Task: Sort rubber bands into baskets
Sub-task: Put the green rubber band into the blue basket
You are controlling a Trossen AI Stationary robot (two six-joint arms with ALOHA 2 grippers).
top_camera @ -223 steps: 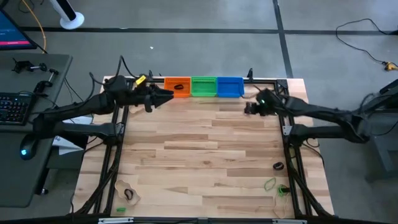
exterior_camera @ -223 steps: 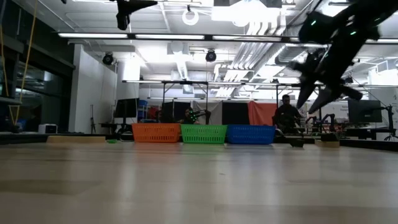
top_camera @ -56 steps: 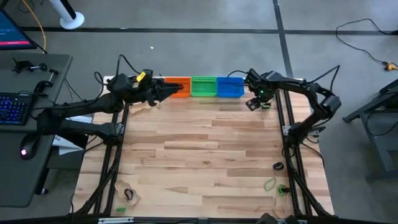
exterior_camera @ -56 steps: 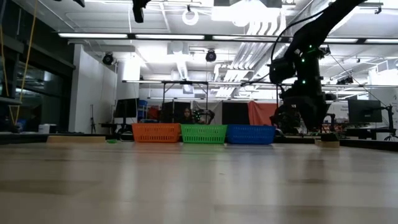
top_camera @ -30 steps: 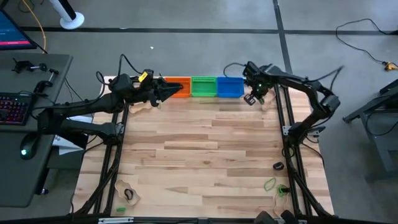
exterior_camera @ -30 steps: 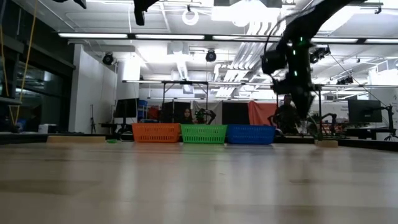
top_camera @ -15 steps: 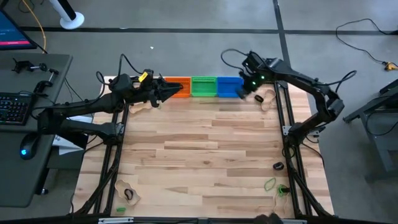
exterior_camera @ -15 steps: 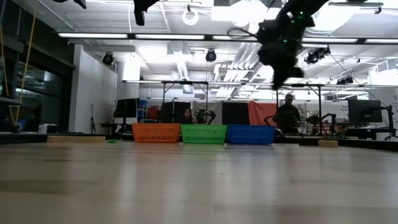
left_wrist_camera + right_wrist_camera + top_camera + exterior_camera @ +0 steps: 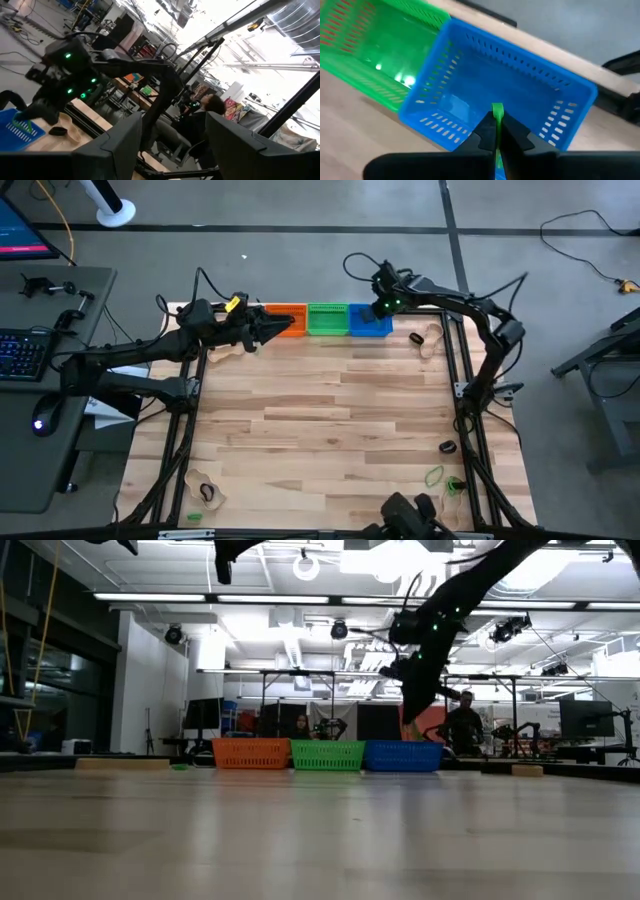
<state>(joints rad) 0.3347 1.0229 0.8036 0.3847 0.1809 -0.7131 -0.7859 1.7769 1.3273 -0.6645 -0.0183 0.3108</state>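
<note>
Green band (image 9: 497, 112): pinched between the closed fingers of the right gripper (image 9: 497, 131), held above the blue basket (image 9: 470, 107), beside the green basket (image 9: 385, 75). Left gripper (image 9: 272, 327): over the orange basket (image 9: 290, 314), fingers spread. More bands (image 9: 440, 462) lie at the table's near right corner.

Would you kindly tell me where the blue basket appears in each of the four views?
High view: blue basket, right end of the row, under the right gripper.
Low view, right of the green basket.
Left wrist view: corner only.
Right wrist view, centre.
Shared landmark: right gripper.
</note>
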